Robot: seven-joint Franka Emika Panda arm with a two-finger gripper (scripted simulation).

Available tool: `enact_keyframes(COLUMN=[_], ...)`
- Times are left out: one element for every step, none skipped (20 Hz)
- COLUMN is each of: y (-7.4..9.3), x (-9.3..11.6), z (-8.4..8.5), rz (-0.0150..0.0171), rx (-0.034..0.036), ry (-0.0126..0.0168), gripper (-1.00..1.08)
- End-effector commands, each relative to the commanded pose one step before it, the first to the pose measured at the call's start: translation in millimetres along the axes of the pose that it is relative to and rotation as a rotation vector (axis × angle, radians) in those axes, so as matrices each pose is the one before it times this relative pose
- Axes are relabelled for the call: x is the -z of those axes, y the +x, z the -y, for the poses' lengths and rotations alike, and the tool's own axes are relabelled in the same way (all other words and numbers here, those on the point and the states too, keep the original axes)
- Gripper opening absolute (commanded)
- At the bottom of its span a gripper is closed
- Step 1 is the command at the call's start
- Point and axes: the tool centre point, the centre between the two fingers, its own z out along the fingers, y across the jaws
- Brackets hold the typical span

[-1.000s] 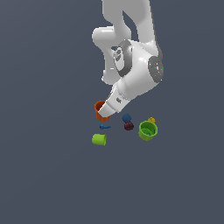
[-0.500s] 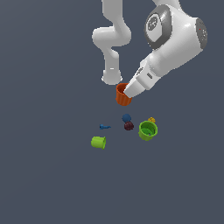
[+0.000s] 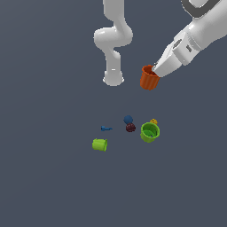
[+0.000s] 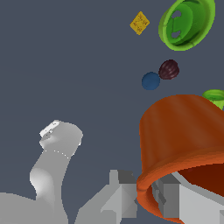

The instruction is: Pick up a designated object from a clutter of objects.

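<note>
Orange-red ribbed cup point(image 4: 183, 131) fills the near part of the wrist view, tipped so its darker red inside shows, with one grey finger point(image 4: 192, 205) inside the mouth and another point(image 4: 118, 192) just outside the rim. The jaws thus pinch the cup's wall. In the exterior view the gripper point(image 3: 156, 73) holds the cup well above the grey table point(image 3: 53, 177), towards that view's right, clear of everything below.

Beyond the cup lie the rest of the clutter: a blue ball point(image 4: 151, 81) touching or just beside a dark maroon ball point(image 4: 168, 69), then the larger green cup point(image 4: 187, 24) and a small yellow piece point(image 4: 140, 22). The small lime-green cup point(image 3: 99, 144) and a little blue bit point(image 3: 105, 128) sit farther towards the exterior view's left.

The pick looks essentially made. Since only one wall is pinched and the cup hangs tilted, the step is best finished with a steady grip and a smooth, slow carry, so the cup cannot pivot or slip out.
</note>
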Motion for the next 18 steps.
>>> enact_keyframes(y=[3.20,1.63,1.19,1.28,1.20,1.11,1.00,0.90,0.81,0.71,0.78,0.42,0.59,0.29,0.39,0.28,-0.03,0.05], x=[20.92,7.09,6.56,6.04,5.53,5.00,4.48,3.97,3.50,3.04,2.59,2.20,1.78,1.44,1.06,0.72,0.45,0.14], z=[18.05,5.97,5.34,4.91,4.44,3.98,3.53,3.09,2.68,2.29,1.94,1.56,1.27,0.97,0.71,0.47,0.28,0.08], rz=[-0.00087,0.00000,-0.00041,-0.00021,-0.00019,-0.00018,-0.00017,-0.00016,-0.00015,-0.00014,0.00000,-0.00021,0.00000,-0.00015,0.00000,0.00000,-0.00013,0.00000], rx=[-0.00117,0.00000,-0.00072,-0.00044,-0.00045,-0.00045,-0.00046,-0.00046,-0.00046,-0.00047,0.00000,-0.00082,0.00000,-0.00067,0.00000,0.00000,-0.00067,0.00000], ry=[0.00098,0.00000,0.00015,0.00006,0.00005,0.00004,0.00003,0.00002,0.00001,-0.00001,0.00000,-0.00005,0.00000,-0.00008,0.00000,0.00000,-0.00012,0.00000], gripper=[-1.00,-1.00,-1.00,-1.00,-1.00,-1.00,-1.00,-1.00,-1.00,-1.00,-1.00,-1.00,-1.00,-1.00,-1.00,-1.00,-1.00,-1.00])
